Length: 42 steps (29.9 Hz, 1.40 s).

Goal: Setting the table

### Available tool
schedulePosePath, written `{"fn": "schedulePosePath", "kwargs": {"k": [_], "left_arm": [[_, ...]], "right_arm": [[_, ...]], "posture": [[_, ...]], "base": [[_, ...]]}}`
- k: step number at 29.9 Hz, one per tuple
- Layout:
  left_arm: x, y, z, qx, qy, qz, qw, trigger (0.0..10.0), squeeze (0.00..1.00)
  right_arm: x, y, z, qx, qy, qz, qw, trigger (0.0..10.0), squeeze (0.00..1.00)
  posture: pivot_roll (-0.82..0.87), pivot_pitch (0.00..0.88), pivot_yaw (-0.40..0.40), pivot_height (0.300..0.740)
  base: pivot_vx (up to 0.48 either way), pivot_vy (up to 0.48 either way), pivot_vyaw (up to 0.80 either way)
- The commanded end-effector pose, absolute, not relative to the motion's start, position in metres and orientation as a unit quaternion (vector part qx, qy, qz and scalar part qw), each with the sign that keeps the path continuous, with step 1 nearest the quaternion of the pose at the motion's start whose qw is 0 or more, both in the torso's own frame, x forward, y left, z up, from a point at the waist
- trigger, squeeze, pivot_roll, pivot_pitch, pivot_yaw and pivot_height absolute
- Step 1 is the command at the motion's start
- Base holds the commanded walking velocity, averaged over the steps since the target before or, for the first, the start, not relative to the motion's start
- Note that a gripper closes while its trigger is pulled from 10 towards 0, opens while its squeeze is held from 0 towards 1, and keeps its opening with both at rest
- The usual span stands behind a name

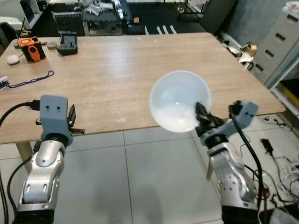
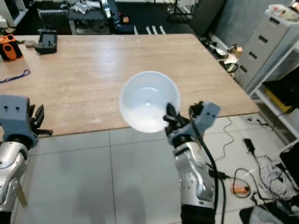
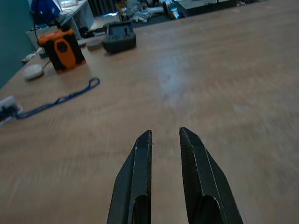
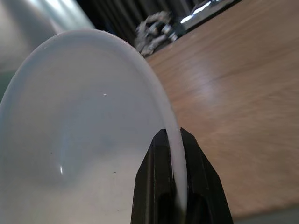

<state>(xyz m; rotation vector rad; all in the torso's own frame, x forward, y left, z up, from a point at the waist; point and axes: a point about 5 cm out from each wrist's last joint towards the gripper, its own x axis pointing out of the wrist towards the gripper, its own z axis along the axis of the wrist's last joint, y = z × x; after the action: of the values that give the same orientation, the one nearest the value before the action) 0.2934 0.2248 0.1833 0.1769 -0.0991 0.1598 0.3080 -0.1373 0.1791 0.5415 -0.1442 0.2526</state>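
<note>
A white bowl (image 1: 178, 100) hangs tilted over the near edge of the wooden table (image 1: 121, 74), its hollow facing me. My right gripper (image 1: 202, 113) is shut on the bowl's rim at its lower right; in the right wrist view the rim (image 4: 174, 140) sits pinched between the two black fingers (image 4: 154, 186). My left gripper (image 3: 164, 136) hovers just above the table's near left part, its fingers (image 3: 135, 172) a narrow gap apart with nothing between them. The left arm (image 1: 51, 135) stands at the table's front left edge.
At the table's far left lie an orange device (image 1: 32, 48), a black device (image 1: 68, 43), a white puck (image 1: 13, 59) and a blue cord (image 1: 32, 80). Grey drawers (image 1: 280, 42) stand to the right. Cables (image 1: 280, 163) litter the tiled floor.
</note>
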Motion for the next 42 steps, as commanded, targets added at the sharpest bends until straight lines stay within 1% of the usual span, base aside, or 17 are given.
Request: {"fn": "schedulePosePath", "kwargs": {"k": [1, 11, 13, 14, 15, 18, 22, 23, 26, 29, 30, 32, 35, 39, 42], "left_arm": [[0.292, 0.226, 0.186, 0.094, -0.052, 0.076, 0.991, 10.0, 0.00], [0.287, 0.222, 0.189, 0.108, -0.057, 0.054, 0.991, 10.0, 0.00], [0.287, 0.220, 0.189, 0.109, -0.056, 0.051, 0.991, 10.0, 0.00], [0.287, 0.218, 0.188, 0.112, -0.055, 0.044, 0.991, 10.0, 0.00], [0.287, 0.218, 0.188, 0.113, -0.054, 0.042, 0.991, 10.0, 0.00], [0.285, 0.214, 0.186, 0.132, -0.050, 0.028, 0.990, 10.0, 0.00], [0.283, 0.212, 0.183, 0.138, -0.045, 0.018, 0.989, 10.0, 0.00], [0.278, 0.207, 0.177, 0.143, -0.026, -0.026, 0.989, 10.0, 0.00], [0.270, 0.196, 0.172, 0.135, -0.004, -0.102, 0.986, 10.0, 0.00], [0.256, 0.187, 0.169, 0.144, 0.012, -0.183, 0.972, 10.0, 0.00], [0.256, 0.187, 0.169, 0.144, 0.012, -0.183, 0.972, 10.0, 0.00], [0.250, 0.183, 0.167, 0.158, 0.020, -0.214, 0.964, 10.0, 0.00], [0.240, 0.179, 0.166, 0.171, 0.032, -0.257, 0.951, 10.0, 0.00], [0.235, 0.177, 0.167, 0.179, 0.035, -0.276, 0.944, 10.0, 0.00], [0.228, 0.179, 0.171, 0.191, 0.036, -0.288, 0.938, 10.0, 0.00]], "right_arm": [[0.307, -0.138, 0.184, 0.257, -0.073, 0.133, 0.954, 10.0, 0.00], [0.312, -0.130, 0.183, 0.224, -0.062, 0.134, 0.963, 10.0, 0.00], [0.313, -0.128, 0.183, 0.199, -0.057, 0.132, 0.969, 10.0, 0.00], [0.315, -0.126, 0.179, 0.140, -0.024, 0.126, 0.982, 10.0, 0.00], [0.316, -0.125, 0.178, 0.126, -0.015, 0.124, 0.984, 10.0, 0.00], [0.315, -0.125, 0.180, 0.117, -0.006, 0.139, 0.983, 10.0, 0.00], [0.314, -0.124, 0.184, 0.117, 0.002, 0.156, 0.981, 10.0, 0.00], [0.310, -0.119, 0.190, 0.126, 0.018, 0.200, 0.972, 10.0, 0.00], [0.308, -0.113, 0.194, 0.131, 0.037, 0.239, 0.962, 10.0, 0.00], [0.309, -0.103, 0.200, 0.122, 0.052, 0.266, 0.955, 10.0, 0.00], [0.309, -0.103, 0.200, 0.122, 0.052, 0.266, 0.955, 10.0, 0.00], [0.312, -0.099, 0.201, 0.122, 0.063, 0.272, 0.952, 10.0, 0.00], [0.317, -0.089, 0.201, 0.126, 0.099, 0.300, 0.940, 10.0, 0.00], [0.321, -0.080, 0.198, 0.134, 0.129, 0.321, 0.929, 10.0, 0.00], [0.335, -0.073, 0.190, 0.113, 0.152, 0.297, 0.936, 10.0, 0.00]], "posture": [[0.03, 0.063, 0.054, 0.740], [0.04, 0.066, 0.052, 0.740], [0.04, 0.067, 0.052, 0.740], [0.04, 0.069, 0.051, 0.740], [0.04, 0.069, 0.051, 0.740], [0.04, 0.071, 0.051, 0.740], [0.04, 0.071, 0.052, 0.740], [0.04, 0.074, 0.051, 0.740], [0.04, 0.075, 0.048, 0.740], [0.04, 0.076, 0.041, 0.740], [0.04, 0.076, 0.041, 0.740], [0.04, 0.076, 0.038, 0.740], [0.05, 0.075, 0.026, 0.740], [0.06, 0.075, 0.012, 0.740], [0.07, 0.077, 0.002, 0.740]], "base": [[0.480, 0.000, 0.00], [0.480, 0.000, 0.00], [0.480, 0.000, 0.00], [0.480, 0.000, 0.00], [0.480, 0.000, 0.00], [0.480, 0.000, 0.00], [0.448, 0.000, 0.00], [0.000, 0.000, 0.00], [0.000, 0.000, 0.00], [0.000, 0.000, 0.00], [0.000, 0.000, 0.00], [0.000, 0.000, 0.00], [0.000, 0.000, 0.00], [0.000, 0.000, 0.00], [0.000, 0.000, 0.00]]}}
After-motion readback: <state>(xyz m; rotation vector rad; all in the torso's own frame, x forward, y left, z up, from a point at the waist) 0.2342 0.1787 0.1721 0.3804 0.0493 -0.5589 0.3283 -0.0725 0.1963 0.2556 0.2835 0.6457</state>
